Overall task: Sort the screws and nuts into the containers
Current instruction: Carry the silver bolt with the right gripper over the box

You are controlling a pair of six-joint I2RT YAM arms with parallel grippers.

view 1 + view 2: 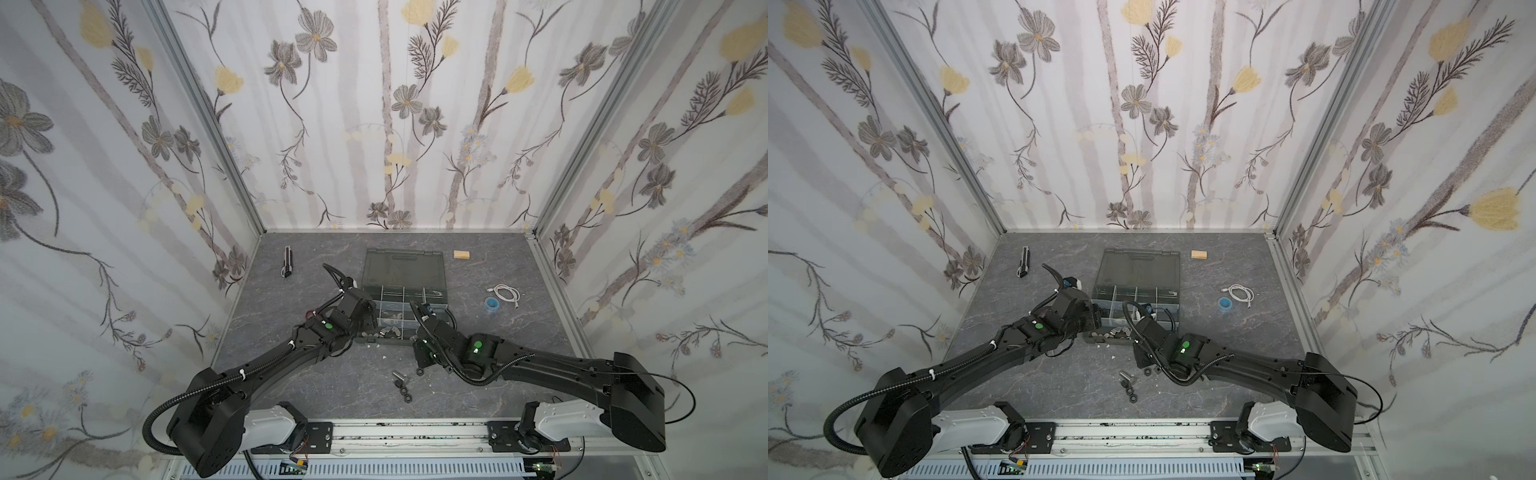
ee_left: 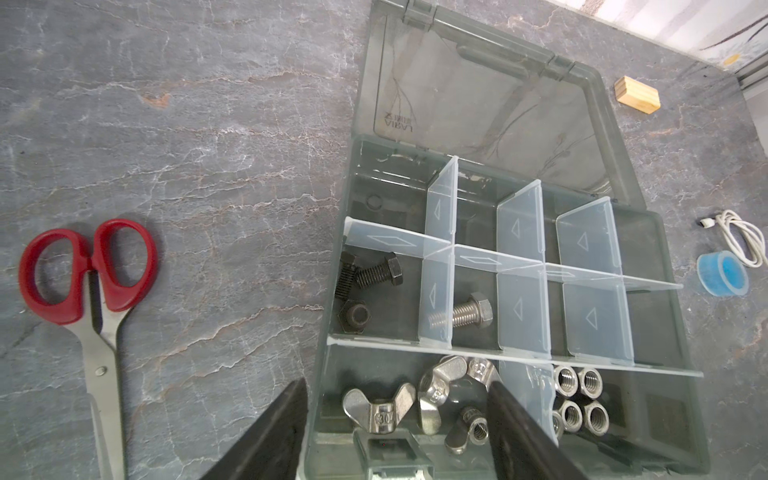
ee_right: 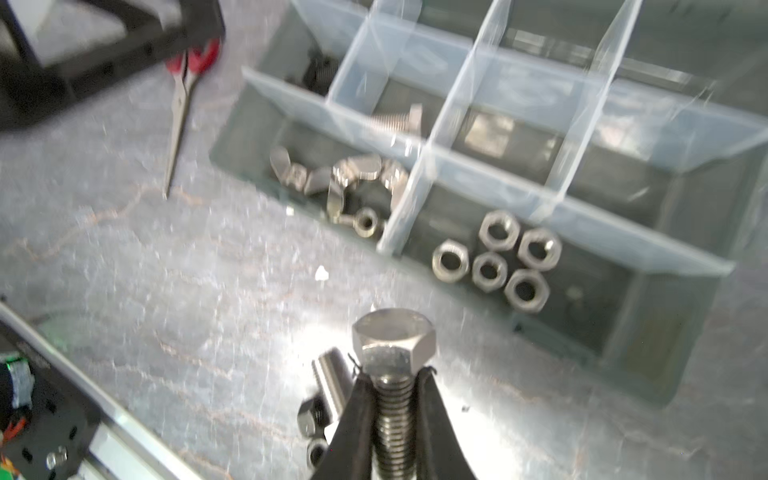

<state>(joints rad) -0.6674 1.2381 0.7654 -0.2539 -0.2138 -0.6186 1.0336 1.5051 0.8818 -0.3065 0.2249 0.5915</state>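
My right gripper [image 3: 392, 372] is shut on the threaded shank of a silver screw [image 3: 394, 340], head outward, just in front of the organizer case [image 3: 648, 332]. On the table beside it lie another silver screw [image 3: 330, 376] and black nuts [image 3: 309, 419]. My left gripper [image 2: 397, 386] stands open over the case's near corner compartment of wing nuts [image 2: 378, 409]. One finger is outside the case wall, the other by the divider. Silver hex nuts [image 2: 577, 399] fill the neighbouring compartment. Black screws [image 2: 376, 274] and one silver screw [image 2: 461, 313] lie in the middle row.
The case's lid [image 1: 404, 266] lies open toward the back. Red-handled scissors [image 2: 89, 282] lie left of the case, a box cutter [image 1: 287, 261] at the back left. A wooden block [image 1: 462, 255], white cable [image 1: 506, 292] and blue tape roll [image 1: 493, 302] sit to the right.
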